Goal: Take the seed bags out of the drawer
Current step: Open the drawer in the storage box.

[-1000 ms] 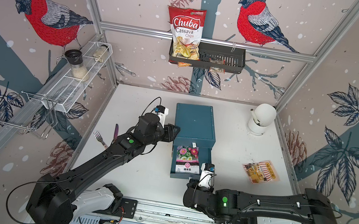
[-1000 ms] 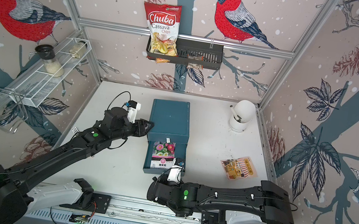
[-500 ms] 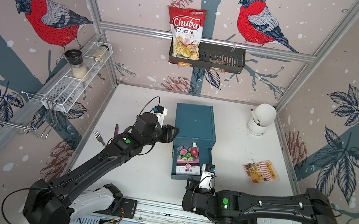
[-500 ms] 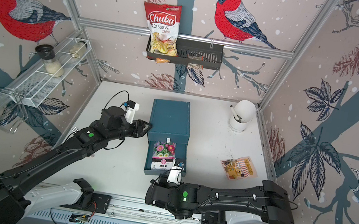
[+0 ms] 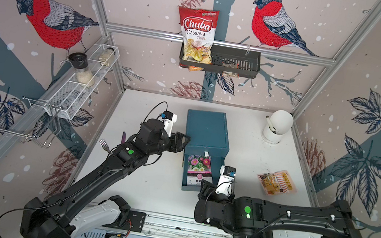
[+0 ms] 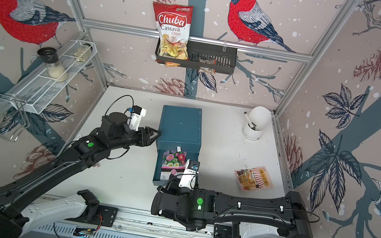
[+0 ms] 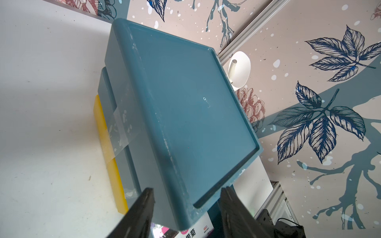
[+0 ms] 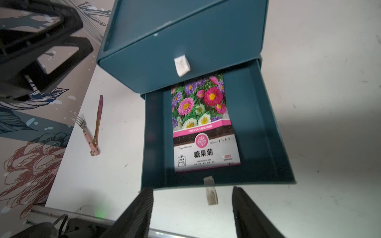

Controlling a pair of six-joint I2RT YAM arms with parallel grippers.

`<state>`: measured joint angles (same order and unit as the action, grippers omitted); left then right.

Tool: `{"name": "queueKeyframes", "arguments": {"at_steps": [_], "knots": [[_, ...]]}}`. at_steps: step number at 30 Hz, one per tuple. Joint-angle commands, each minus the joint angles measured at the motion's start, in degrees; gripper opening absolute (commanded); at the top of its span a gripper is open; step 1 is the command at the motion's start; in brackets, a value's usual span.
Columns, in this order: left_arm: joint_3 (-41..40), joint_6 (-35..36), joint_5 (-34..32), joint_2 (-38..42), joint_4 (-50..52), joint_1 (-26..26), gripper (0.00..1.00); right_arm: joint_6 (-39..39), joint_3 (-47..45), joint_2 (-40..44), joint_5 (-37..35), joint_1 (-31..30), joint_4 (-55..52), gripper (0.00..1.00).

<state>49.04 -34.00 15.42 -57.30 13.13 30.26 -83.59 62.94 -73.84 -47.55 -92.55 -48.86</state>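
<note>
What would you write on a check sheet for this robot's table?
Surface: white table, a few specks.
Job's things: flower seed bag in the open drawer; orange-yellow seed bag out on the table; third not seen.
Clutter: fork and pink utensil beside the left arm; white holder at the back.
Grippers: left gripper straddles the cabinet corner, grip unclear; right gripper open, empty, facing the drawer.
Cables: cable loop arches over left wrist.
Surroundings: chips bag in wall basket; wire shelf with jars.
</note>
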Motion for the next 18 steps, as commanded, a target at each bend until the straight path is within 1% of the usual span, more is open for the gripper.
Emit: {"name": "queueKeyframes", "arguments": {"at_steps": [1,5,7,10,18], "knots": [[-1.19,1.19,1.54,0.71,0.14,0.09,0.55,8.71,0.61,0.47,2.72,4.06,2.94,0.66],[-2.36,0.78,1.30,1.17,0.44,0.15,0.55,13.22,0.22,0.21,6.76,9.58,5.86,0.67],[-3.13,0.48,1.58,1.65,0.09,0.14,0.55,15.49,-0.41,0.03,8.59,11.19,7.91,0.67],[-3.86,0.51,0.16,2.01,0.17,0.14,0.55,17.10,-1.44,-0.97,9.86,11.94,10.18,0.66],[-3.79,-0.58,0.02,0.63,-0.61,0.06,0.55,16.97,-1.09,-5.99,12.52,13.25,9.16,0.62]]}}
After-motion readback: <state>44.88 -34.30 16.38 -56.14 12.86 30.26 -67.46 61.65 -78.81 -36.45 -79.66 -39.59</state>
